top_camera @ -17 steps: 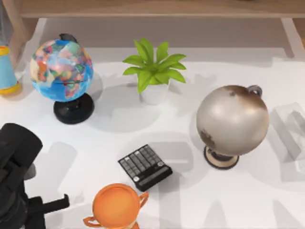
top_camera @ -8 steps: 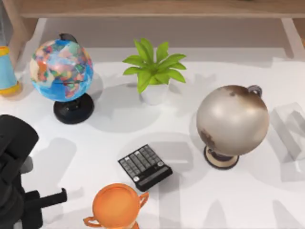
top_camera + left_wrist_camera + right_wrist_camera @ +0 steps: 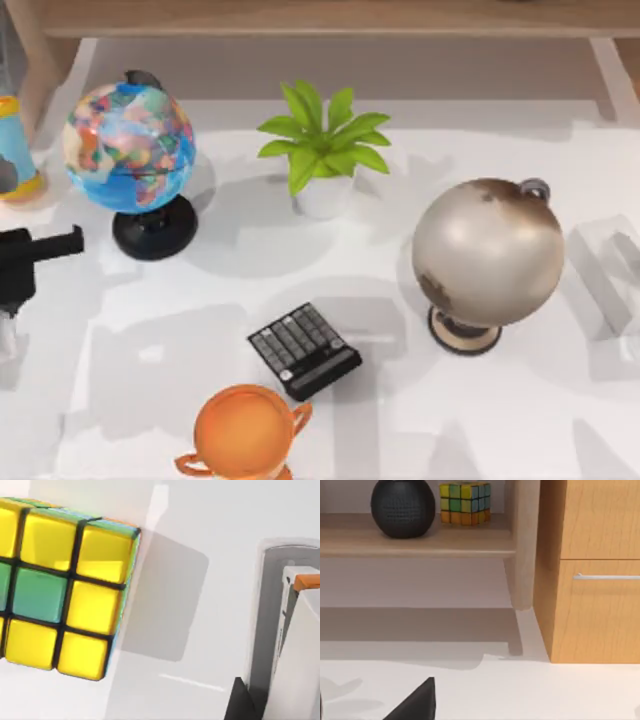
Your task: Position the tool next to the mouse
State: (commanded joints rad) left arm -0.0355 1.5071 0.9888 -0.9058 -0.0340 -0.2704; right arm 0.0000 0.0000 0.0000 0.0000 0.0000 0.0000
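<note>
Hovering over table (image 3: 200, 300) left edge, left tool (image 3: 40, 250), grip state unclear; white-orange object (image 3: 295, 645) close beside it

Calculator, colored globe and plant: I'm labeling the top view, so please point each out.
calculator (image 3: 304, 350), top view, on its keypad.
colored globe (image 3: 129, 147), top view, on its sphere.
plant (image 3: 322, 141), top view, on its leaves.

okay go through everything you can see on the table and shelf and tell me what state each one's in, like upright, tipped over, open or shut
Blue globe: upright on its black stand.
Grey globe: upright on its stand.
Potted plant: upright.
Calculator: lying flat, keys up.
Orange trophy cup: upright, seen from above.
Puzzle cube: resting on the shelf beside the black ball.
Cabinet drawer: shut.
Left gripper: at the table's left edge, fingers unclear.
</note>
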